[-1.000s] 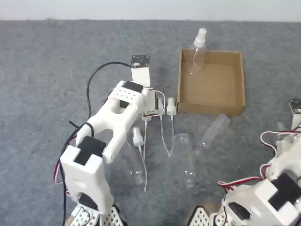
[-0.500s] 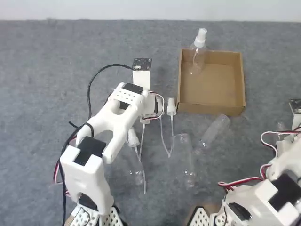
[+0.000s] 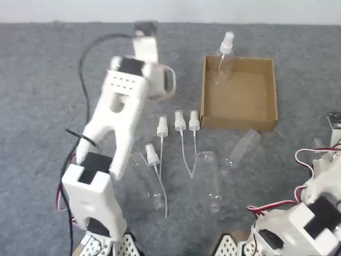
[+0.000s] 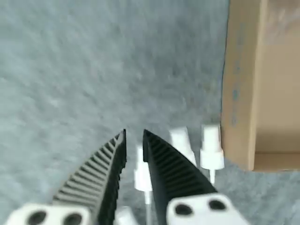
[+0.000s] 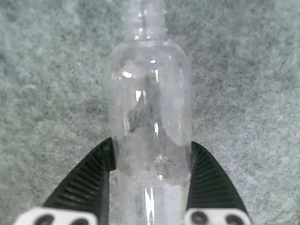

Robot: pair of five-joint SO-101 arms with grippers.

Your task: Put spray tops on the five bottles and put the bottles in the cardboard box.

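One capped bottle [image 3: 224, 61] stands in the upper-left corner of the cardboard box [image 3: 240, 122], upper right of the high view, so by the look of it one of five is done. Four spray tops [image 3: 180, 120] lie loose mid-frame, with three bare bottles [image 3: 210, 178] below them. The right gripper [image 5: 152, 144] is clamped on a fourth bare bottle [image 5: 147, 93]. The left gripper [image 4: 134, 136], jaws slightly apart, holds nothing

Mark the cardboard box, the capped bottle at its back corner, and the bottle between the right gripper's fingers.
cardboard box [image 3: 240, 124]: high view, front wall.
capped bottle [image 3: 227, 42]: high view, white spray top.
clear bottle [image 5: 150, 108]: right wrist view, mid body.
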